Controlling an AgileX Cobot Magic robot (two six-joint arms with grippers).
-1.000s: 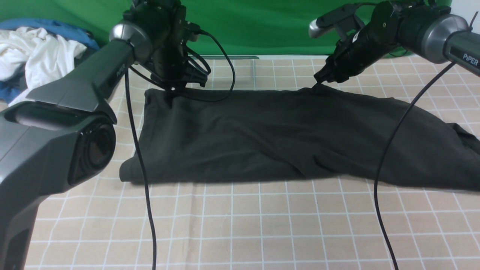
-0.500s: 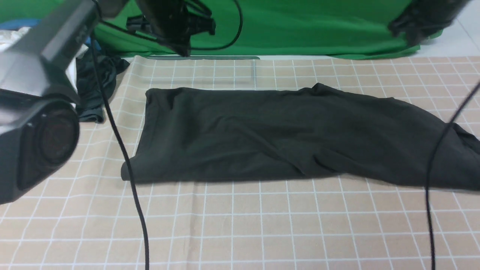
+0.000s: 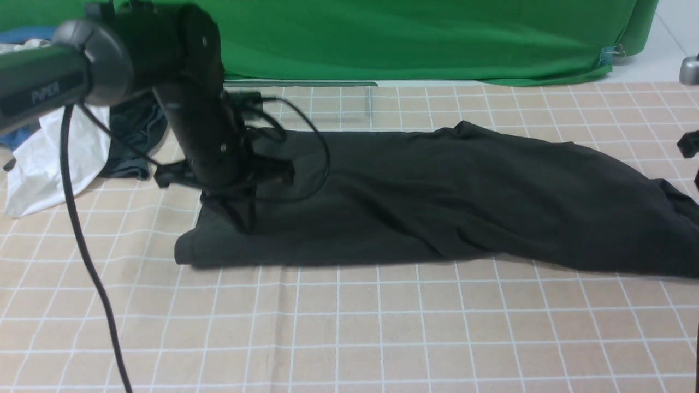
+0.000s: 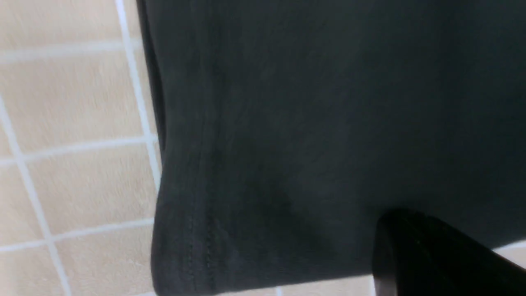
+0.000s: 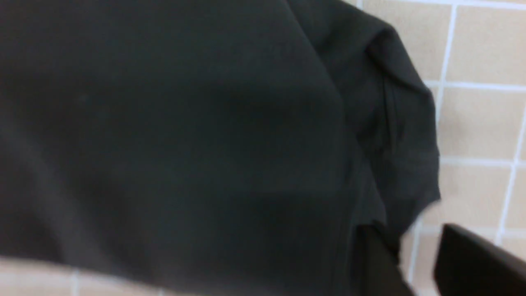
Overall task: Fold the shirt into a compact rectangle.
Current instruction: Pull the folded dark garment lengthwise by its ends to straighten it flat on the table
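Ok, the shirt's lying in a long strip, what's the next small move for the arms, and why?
Probably close the right gripper on the right end of the shirt. Its jaws stand open at that bunched edge, while the left gripper is shut and empty above the cloth, so only the right end could then be lifted to fold.
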